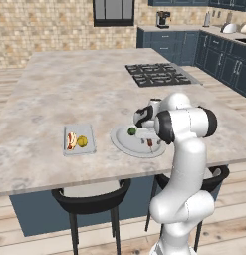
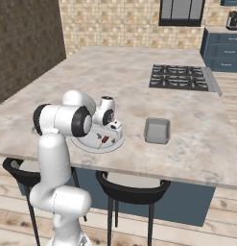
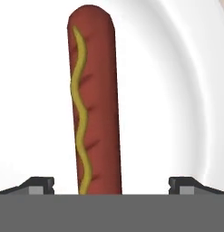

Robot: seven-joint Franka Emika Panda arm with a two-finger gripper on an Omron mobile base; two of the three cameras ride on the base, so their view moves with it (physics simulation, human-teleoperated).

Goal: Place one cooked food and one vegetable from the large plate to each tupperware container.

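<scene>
**A home kitchen, built around its island**

A stone-topped island (image 1: 69, 89) with a built-in gas hob (image 1: 158, 74), dark stools (image 1: 92, 199) tucked beneath, navy cabinets (image 1: 219, 57), a coffee machine (image 1: 163, 19) and brick walls (image 1: 40, 27) mark this as a kitchen.

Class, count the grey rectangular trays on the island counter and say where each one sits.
2. One tray, holding food, lies on the left side of the large plate; the other tray, empty, lies on the plate's right side. The arm may hide more.
</scene>
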